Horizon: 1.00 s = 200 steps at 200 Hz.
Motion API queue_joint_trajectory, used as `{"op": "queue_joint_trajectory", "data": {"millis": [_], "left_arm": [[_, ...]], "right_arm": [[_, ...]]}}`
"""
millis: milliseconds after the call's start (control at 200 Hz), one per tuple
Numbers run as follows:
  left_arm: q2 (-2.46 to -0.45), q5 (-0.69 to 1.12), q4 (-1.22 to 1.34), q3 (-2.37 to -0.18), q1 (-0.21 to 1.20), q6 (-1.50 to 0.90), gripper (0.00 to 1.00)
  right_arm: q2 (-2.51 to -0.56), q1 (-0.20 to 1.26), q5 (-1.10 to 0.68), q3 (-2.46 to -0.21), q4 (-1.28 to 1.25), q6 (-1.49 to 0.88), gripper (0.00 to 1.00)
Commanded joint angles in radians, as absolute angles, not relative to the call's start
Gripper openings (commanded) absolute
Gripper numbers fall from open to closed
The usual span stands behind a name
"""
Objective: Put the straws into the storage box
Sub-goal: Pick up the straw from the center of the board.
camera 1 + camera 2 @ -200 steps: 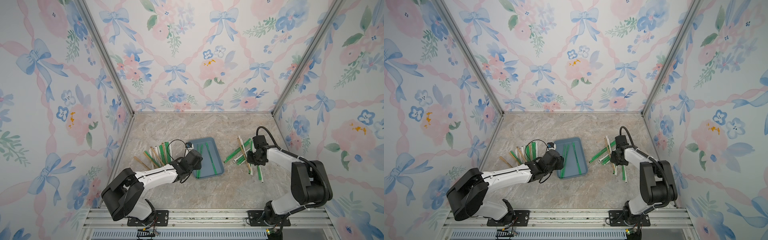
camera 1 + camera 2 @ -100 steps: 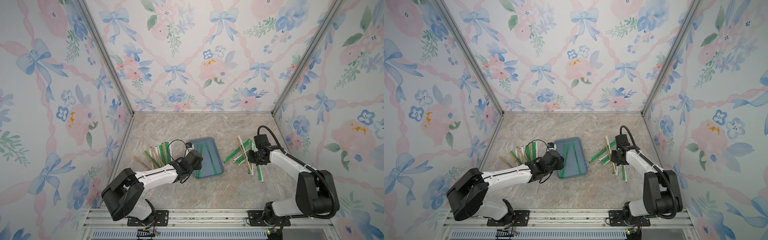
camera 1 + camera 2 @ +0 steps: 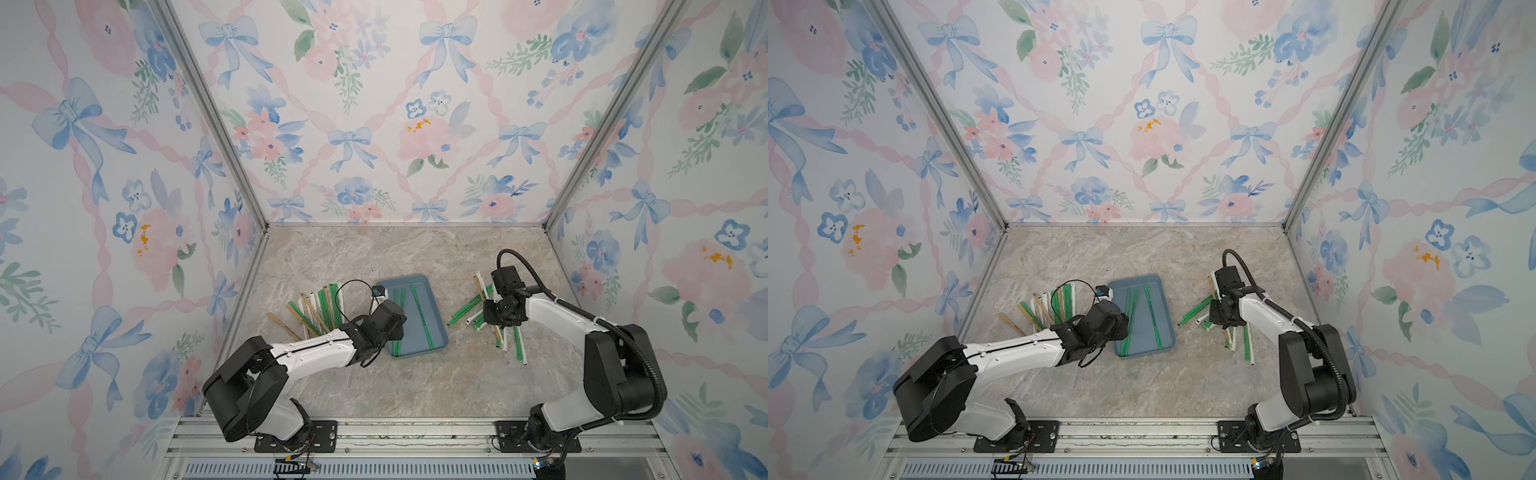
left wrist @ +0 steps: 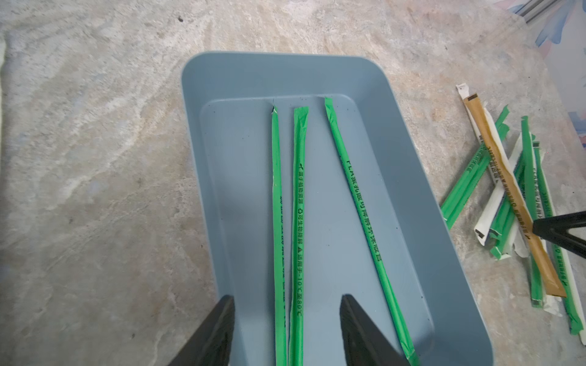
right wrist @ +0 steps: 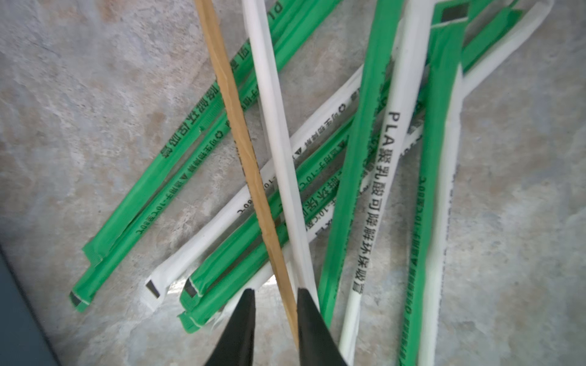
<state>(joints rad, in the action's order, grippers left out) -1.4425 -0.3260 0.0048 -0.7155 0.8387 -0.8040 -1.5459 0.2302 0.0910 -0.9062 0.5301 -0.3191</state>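
Near the left edge of the desk (image 3: 395,257) a fan of loose straws (image 3: 318,309) lies flat: thin paper-wrapped sticks in green, white & tan. Next, my left gripper (image 4: 286,299) hangs over the near end of the storage box (image 4: 317,76), jaws wide apart, holding nothing. Two of the three green straws (image 4: 299,206) in the box run lengthwise btwn them. Box is smooth slate-blue plastic w/ a low rim & rounded corners, long axis front-to-back. Right of it sits a crossed pile (image 3: 469,309), wrappers printed & flattened at the ends. The right gripper (image 5: 276,291) is low over that pile, jaws parted only narrowly, straddling a tan straw (image 5: 244,149). Its length runs straight ahead from the tips, so closing would pinch across its width. It tops the pile, approx parallel to the box, which is off to that arm's left. I reckon little turning is needed.
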Motion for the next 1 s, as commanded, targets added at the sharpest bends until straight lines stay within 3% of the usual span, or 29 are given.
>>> {"op": "queue_joint_trajectory", "data": {"millis": [0, 620, 820, 995], "left_arm": [[-1.425, -0.345, 0.001, -0.698, 0.844, -0.779, 0.56], [-1.423, -0.352, 0.0, -0.692, 0.844, -0.776, 0.56], [-1.409, -0.367, 0.001, -0.69, 0.844, -0.773, 0.56], [-1.383, -0.386, 0.001, -0.657, 0.843, -0.766, 0.56]], "right_arm": [[-1.575, 0.236, 0.107, -0.933, 0.538, -0.297, 0.26], [-1.625, 0.248, 0.121, -0.93, 0.544, -0.288, 0.16], [-1.582, 0.259, 0.117, -0.938, 0.551, -0.285, 0.08], [-1.509, 0.292, 0.126, -0.977, 0.603, -0.29, 0.07]]}}
